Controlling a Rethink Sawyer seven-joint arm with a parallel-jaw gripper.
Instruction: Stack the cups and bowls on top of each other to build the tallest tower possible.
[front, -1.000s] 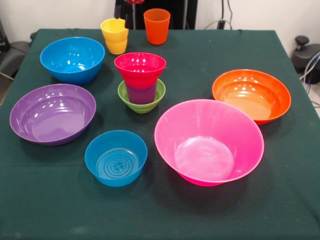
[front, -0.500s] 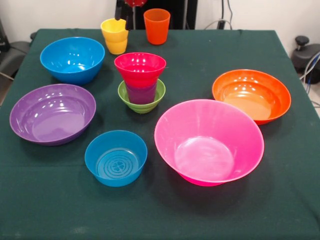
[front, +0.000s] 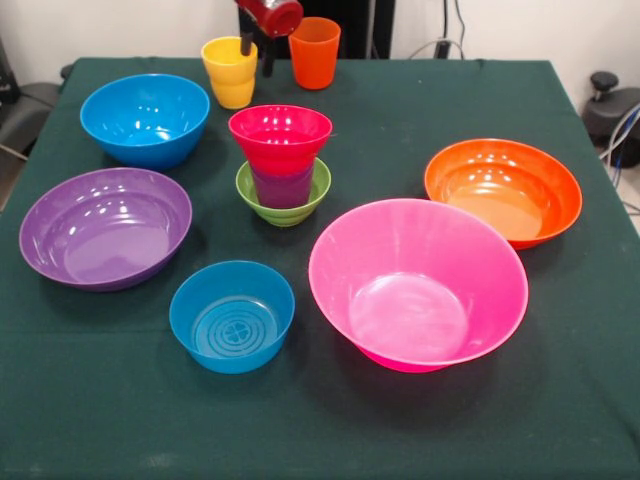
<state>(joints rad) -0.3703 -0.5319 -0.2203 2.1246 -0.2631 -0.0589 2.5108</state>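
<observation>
The tower stands mid-table: a small green bowl (front: 285, 205) holds the purple cup (front: 283, 186), and the red bowl (front: 280, 133) sits on top. The yellow cup (front: 230, 72) and the orange cup (front: 314, 52) stand upright at the far edge. My gripper (front: 257, 52) hangs from the top edge between these two cups, just right of the yellow cup's rim. Its two dark fingers (front: 268, 62) are apart and hold nothing. A small blue bowl (front: 232, 316) sits near the front.
A mid-sized blue bowl (front: 145, 119) and a purple bowl (front: 105, 227) sit on the left. An orange bowl (front: 503, 191) sits on the right and the large pink bowl (front: 418, 284) at front right. All rest on a dark green cloth (front: 320, 430).
My gripper has come down from the top edge into view, between the yellow and orange cups. The cups, bowls and tower have not moved.
</observation>
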